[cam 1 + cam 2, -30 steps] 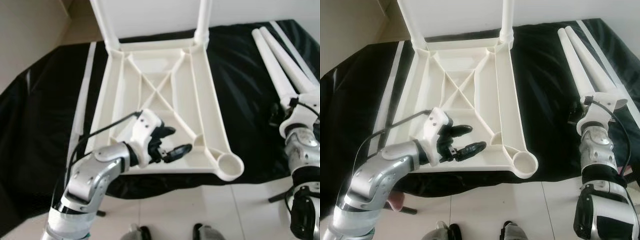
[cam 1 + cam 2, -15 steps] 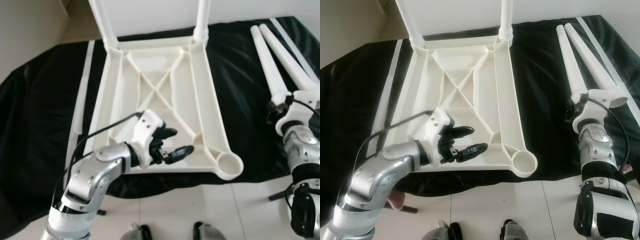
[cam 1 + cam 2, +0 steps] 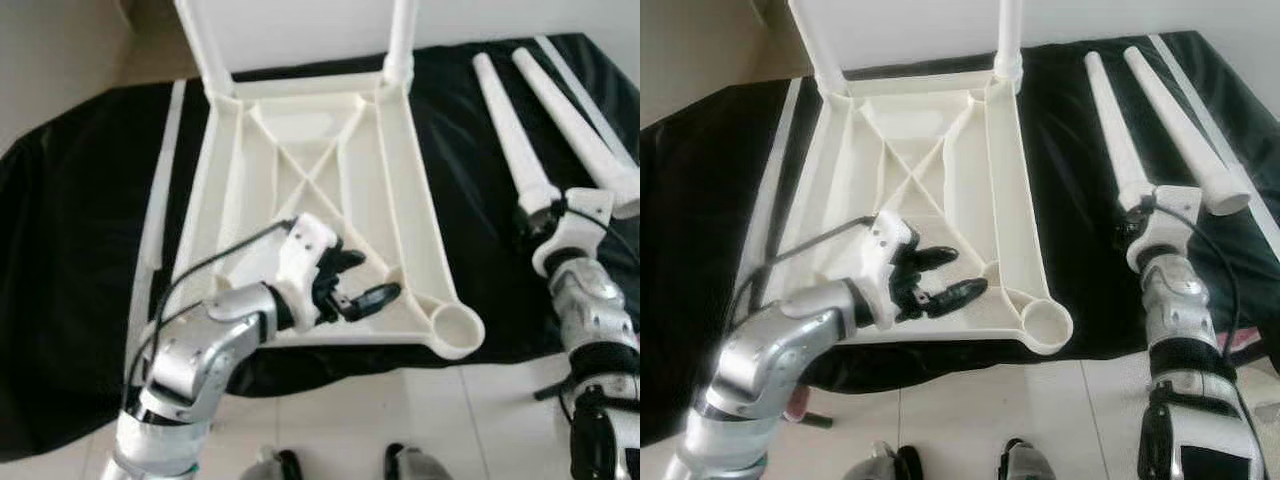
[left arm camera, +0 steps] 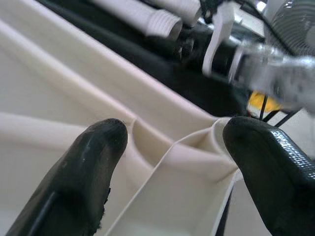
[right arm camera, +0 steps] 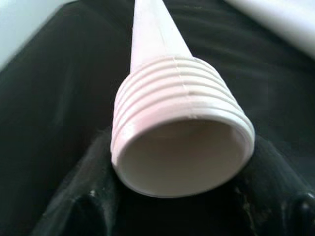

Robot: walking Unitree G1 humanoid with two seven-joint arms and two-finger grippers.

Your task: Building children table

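The white plastic children's table top (image 3: pixel 320 190) lay upside down on a table draped in black cloth (image 3: pixel 80 250), its ribbed underside facing up, evidently so that the legs could be screwed into the corner sockets; two white legs already stood upright in the far corners, and the round open socket (image 3: pixel 458 327) at the near right corner was still bare. The left claw (image 3: pixel 358 284) hovered low over the near edge of the top with its two black fingers (image 4: pixel 93 162) spread apart and nothing between them, pointing toward that bare socket, probably to steady the top while a leg went in. To the right, well apart from the top, two loose white tapered plastic legs (image 3: pixel 1170 110) lay side by side on the cloth, threaded ends toward the robot. The right claw (image 5: pixel 177 206) sat at the threaded end (image 5: pixel 182 128) of the nearer leg (image 3: pixel 505 125), a finger on either side of the thread; whether it had already clamped on or merely bracketed the leg could not be told from the close wrist view.
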